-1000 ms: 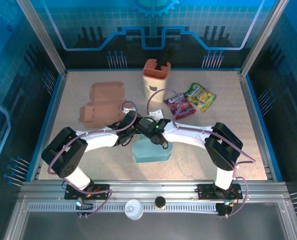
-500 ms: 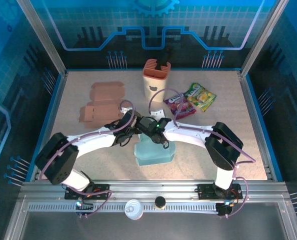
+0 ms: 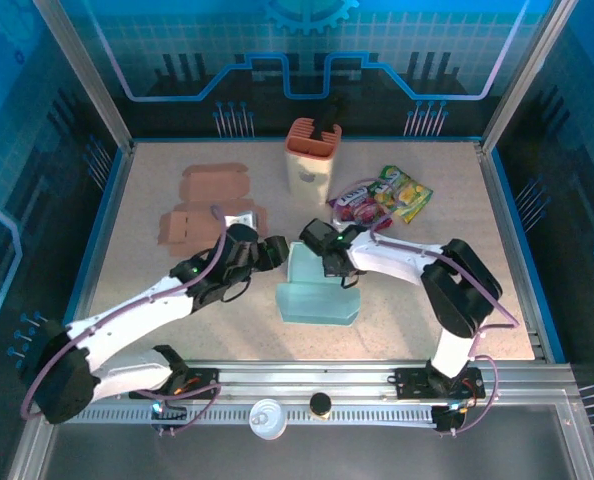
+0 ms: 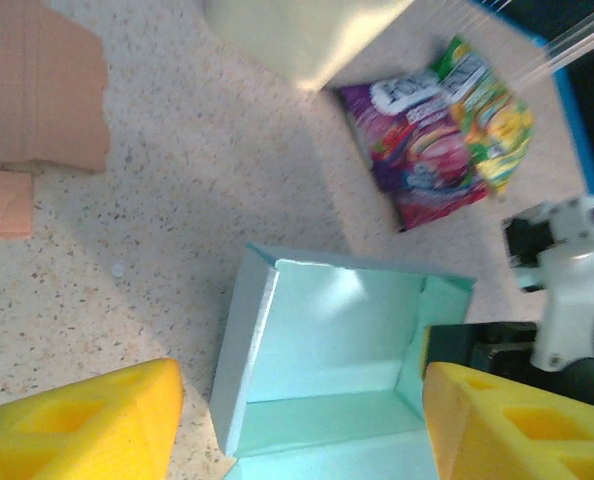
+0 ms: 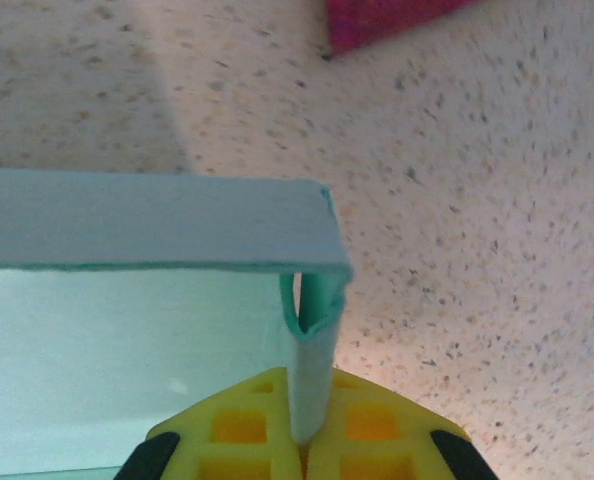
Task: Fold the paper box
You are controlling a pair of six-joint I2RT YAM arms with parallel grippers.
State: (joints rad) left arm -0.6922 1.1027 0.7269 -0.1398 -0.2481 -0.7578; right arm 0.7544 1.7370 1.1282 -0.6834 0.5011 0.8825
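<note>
Right jaws pinch the paper box (image 3: 315, 295) wall; left jaws spread

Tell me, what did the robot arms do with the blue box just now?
The left gripper opened, let go of the blue box and moved up. The box slid a little to the right, and its far wall now stands up. The right gripper stayed shut on the box's side wall. The brown cardboard, the snack bags and the tan holder did not move.
</note>
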